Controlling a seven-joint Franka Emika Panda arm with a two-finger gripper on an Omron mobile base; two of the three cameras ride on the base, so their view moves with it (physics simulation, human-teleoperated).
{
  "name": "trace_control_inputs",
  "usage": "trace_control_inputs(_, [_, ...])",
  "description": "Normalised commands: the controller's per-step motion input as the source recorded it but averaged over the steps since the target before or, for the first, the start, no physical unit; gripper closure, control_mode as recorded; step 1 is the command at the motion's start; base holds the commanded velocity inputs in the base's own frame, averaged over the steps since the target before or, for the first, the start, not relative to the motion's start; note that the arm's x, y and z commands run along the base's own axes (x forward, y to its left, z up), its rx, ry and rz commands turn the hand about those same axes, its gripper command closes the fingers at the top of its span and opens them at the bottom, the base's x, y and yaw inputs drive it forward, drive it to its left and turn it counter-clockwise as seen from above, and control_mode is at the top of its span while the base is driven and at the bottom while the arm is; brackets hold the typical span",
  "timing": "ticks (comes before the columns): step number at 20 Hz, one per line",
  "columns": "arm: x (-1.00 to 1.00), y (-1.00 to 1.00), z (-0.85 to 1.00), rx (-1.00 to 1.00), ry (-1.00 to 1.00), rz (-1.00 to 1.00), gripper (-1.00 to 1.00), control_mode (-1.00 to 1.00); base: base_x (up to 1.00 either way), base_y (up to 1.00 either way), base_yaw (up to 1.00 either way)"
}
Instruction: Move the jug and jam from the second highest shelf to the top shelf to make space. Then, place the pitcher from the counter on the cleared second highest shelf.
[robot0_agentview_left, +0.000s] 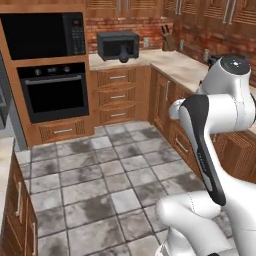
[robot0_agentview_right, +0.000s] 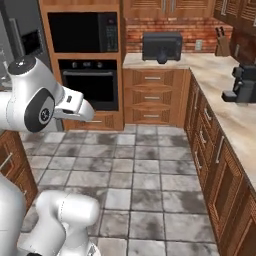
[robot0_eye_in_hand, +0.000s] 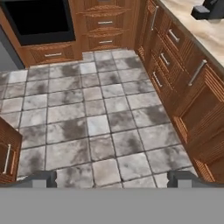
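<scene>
The pitcher (robot0_agentview_left: 123, 54), a dark round-bellied vessel, stood on the beige counter (robot0_agentview_left: 172, 64) at the far corner of the kitchen, directly in front of a dark toaster oven (robot0_agentview_left: 118, 44), with a knife block (robot0_agentview_left: 167, 39) further along the brick wall. From the right base camera it appeared as a small dark shape (robot0_agentview_right: 162, 58) against that same appliance. The jug, the jam and the grey shelves were nowhere in the frames, so their positions could not be told.

The gripper (robot0_eye_in_hand: 112, 179) hung well apart from the pitcher, aimed down at the grey tiled floor (robot0_eye_in_hand: 87, 118), its two dark fingertips (robot0_eye_in_hand: 41, 178) standing wide apart with nothing between them. A black coffee machine (robot0_agentview_right: 244, 84) sat on the counter along the robot's right, above wooden drawer fronts (robot0_eye_in_hand: 175, 65), and a wall oven (robot0_agentview_left: 52, 92) stood at the far left under a built-in microwave (robot0_agentview_left: 45, 35).

No step of the task looked begun. The likely hazard was order: reaching for the pitcher before the shelf was cleared would leave nowhere to set it. The elbow (robot0_agentview_left: 227, 95) rode well clear of the counter edge, but a wide swing or a turn of the base could clip the coffee machine.
</scene>
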Motion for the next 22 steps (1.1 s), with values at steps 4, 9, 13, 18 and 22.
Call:
trace_control_inputs(4, [0.0, 0.0, 0.0, 0.0, 0.0, 0.0, -1.0, 1.0, 1.0, -0.25, 0.12])
trace_control_inputs(9, [0.0, 0.0, 0.0, 0.0, 0.0, 0.0, -1.0, 1.0, 1.0, -0.35, 0.08])
trace_control_inputs(13, [0.0, 0.0, 0.0, 0.0, 0.0, 0.0, -1.0, 1.0, 1.0, -0.48, 0.05])
trace_control_inputs(18, [0.0, 0.0, 0.0, 0.0, 0.0, 0.0, -1.0, 1.0, 1.0, -0.47, 0.09])
trace_control_inputs(22, [0.0, 0.0, 0.0, 0.0, 0.0, 0.0, -1.0, 1.0, 1.0, -0.39, 0.16])
